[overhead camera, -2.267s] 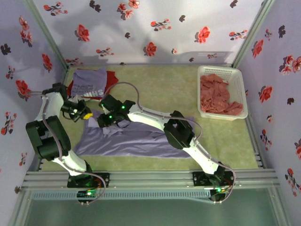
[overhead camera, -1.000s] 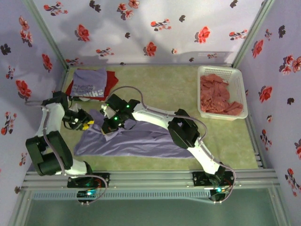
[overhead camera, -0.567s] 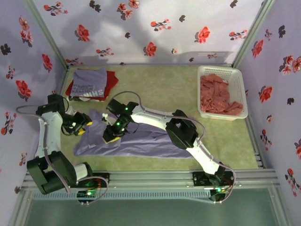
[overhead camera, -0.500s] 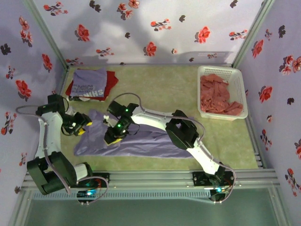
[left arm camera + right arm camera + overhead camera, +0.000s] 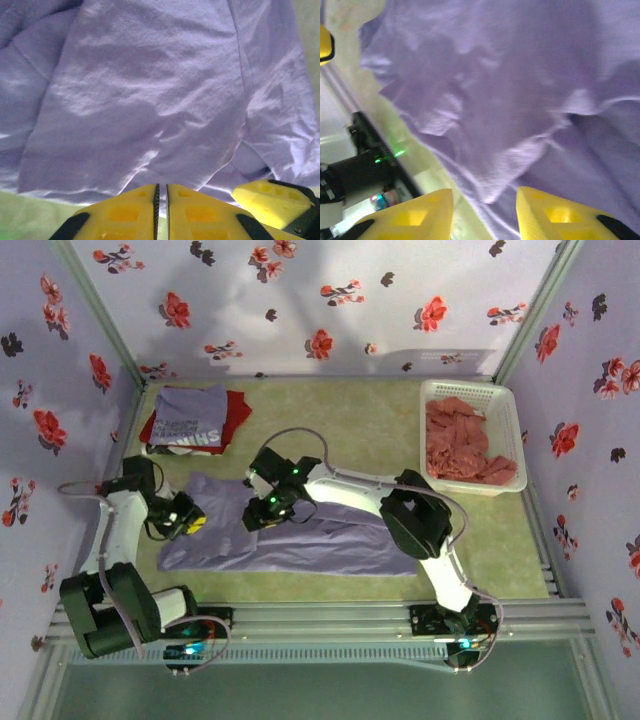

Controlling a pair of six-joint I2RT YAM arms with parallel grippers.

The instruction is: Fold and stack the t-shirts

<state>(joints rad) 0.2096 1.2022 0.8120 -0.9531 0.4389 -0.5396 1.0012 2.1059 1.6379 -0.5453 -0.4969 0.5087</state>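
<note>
Low over lavender t-shirt; left gripper closed, right gripper parted

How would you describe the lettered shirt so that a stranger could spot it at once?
Start at the table's far-left corner, across from the white basket. A small folded stack lies there, and the lettered shirt is its top layer. It alone bears white lettering; the red shirt under it and the lavender shirt spread nearer the front are plain.

Green table, lavender t-shirt, shirt stack, basket
</note>
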